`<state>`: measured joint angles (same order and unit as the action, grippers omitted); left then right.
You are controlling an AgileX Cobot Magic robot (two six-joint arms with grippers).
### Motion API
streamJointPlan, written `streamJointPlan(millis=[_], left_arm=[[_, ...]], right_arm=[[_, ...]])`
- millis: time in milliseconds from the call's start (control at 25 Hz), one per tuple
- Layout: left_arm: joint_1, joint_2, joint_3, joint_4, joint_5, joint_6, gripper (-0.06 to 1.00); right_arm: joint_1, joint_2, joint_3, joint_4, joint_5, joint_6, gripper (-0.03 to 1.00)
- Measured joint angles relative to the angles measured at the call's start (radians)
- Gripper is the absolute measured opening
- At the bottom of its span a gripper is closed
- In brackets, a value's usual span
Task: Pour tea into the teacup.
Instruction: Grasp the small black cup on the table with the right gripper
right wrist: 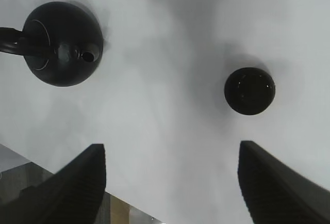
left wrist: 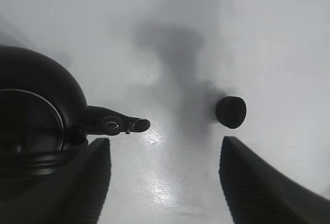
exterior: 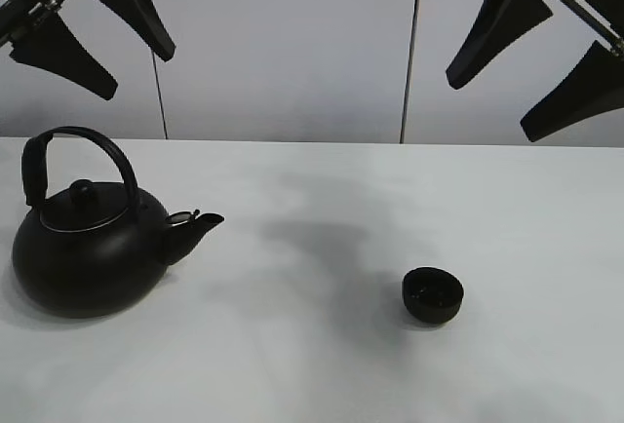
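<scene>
A: We see the left gripper (exterior: pixel 97 31) hanging high above the bench (exterior: pixel 322 384); its jaws stand wide apart, holding nothing, touching nothing.

B: And we have the right gripper (exterior: pixel 533 64) up high too; its jaws are parted with only air between them; nothing gripped.

A: We find the teacup (exterior: pixel 433 295) on the bench, right of the middle; upright, mouth facing up; it is round, so we can name no long axis but the vertical one.

B: We note the kettle (exterior: pixel 86 259) well apart on the left; its spout (exterior: pixel 193 228) points right, toward the teacup's side; its handle arches over the lid.
</scene>
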<state>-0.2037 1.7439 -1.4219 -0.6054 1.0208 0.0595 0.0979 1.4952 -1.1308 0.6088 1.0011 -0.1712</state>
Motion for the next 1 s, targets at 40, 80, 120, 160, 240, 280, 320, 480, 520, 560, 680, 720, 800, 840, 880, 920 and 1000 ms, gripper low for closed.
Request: streamJointPlan(millis=[40, 80, 120, 160, 240, 280, 320, 480, 520, 560, 680, 720, 800, 840, 880, 920, 1000], left_arm=[[0.0, 0.0, 0.0, 0.0, 0.0, 0.0, 0.45], [0.0, 0.0, 0.0, 0.0, 0.0, 0.0, 0.45], [0.0, 0.0, 0.0, 0.0, 0.0, 0.0, 0.45], [0.0, 0.0, 0.0, 0.0, 0.0, 0.0, 0.45], [0.0, 0.0, 0.0, 0.0, 0.0, 0.0, 0.45], [0.0, 0.0, 0.0, 0.0, 0.0, 0.0, 0.45], [0.0, 0.0, 0.0, 0.0, 0.0, 0.0, 0.45], [0.0, 0.0, 0.0, 0.0, 0.0, 0.0, 0.45], [0.0, 0.0, 0.0, 0.0, 0.0, 0.0, 0.45], [0.0, 0.0, 0.0, 0.0, 0.0, 0.0, 0.45], [0.0, 0.0, 0.0, 0.0, 0.0, 0.0, 0.45], [0.0, 0.0, 0.0, 0.0, 0.0, 0.0, 0.45], [0.0, 0.0, 0.0, 0.0, 0.0, 0.0, 0.45], [0.0, 0.0, 0.0, 0.0, 0.0, 0.0, 0.45], [0.0, 0.0, 0.0, 0.0, 0.0, 0.0, 0.45], [0.0, 0.0, 0.0, 0.0, 0.0, 0.0, 0.45], [0.0, 0.0, 0.0, 0.0, 0.0, 0.0, 0.45]], right_arm=[[0.0, 0.0, 0.0, -0.001, 0.0, -0.01, 0.49], [0.0, 0.0, 0.0, -0.001, 0.0, -0.02, 0.49], [0.0, 0.0, 0.0, -0.002, 0.0, -0.029, 0.49], [0.0, 0.0, 0.0, -0.002, -0.001, -0.042, 0.49], [0.0, 0.0, 0.0, -0.003, -0.002, -0.068, 0.49], [0.0, 0.0, -0.002, -0.003, 0.0, -0.084, 0.49], [0.0, 0.0, -0.012, -0.007, 0.009, -0.102, 0.49], [0.009, 0.0, -0.119, -0.031, 0.084, -0.141, 0.49], [0.021, 0.0, -0.147, -0.061, 0.097, -0.141, 0.49], [0.047, 0.0, -0.178, -0.106, 0.107, -0.137, 0.49], [0.173, 0.0, -0.227, -0.294, 0.108, -0.072, 0.49], [0.225, 0.0, -0.23, -0.372, 0.106, -0.038, 0.49], [0.31, 0.011, -0.233, -0.503, 0.107, 0.03, 0.49], [0.346, 0.023, -0.233, -0.562, 0.11, 0.056, 0.49], [0.373, 0.039, -0.233, -0.609, 0.115, 0.077, 0.49], [0.393, 0.059, -0.233, -0.632, 0.124, 0.093, 0.49], [0.407, 0.102, -0.233, -0.65, 0.129, 0.123, 0.49]])
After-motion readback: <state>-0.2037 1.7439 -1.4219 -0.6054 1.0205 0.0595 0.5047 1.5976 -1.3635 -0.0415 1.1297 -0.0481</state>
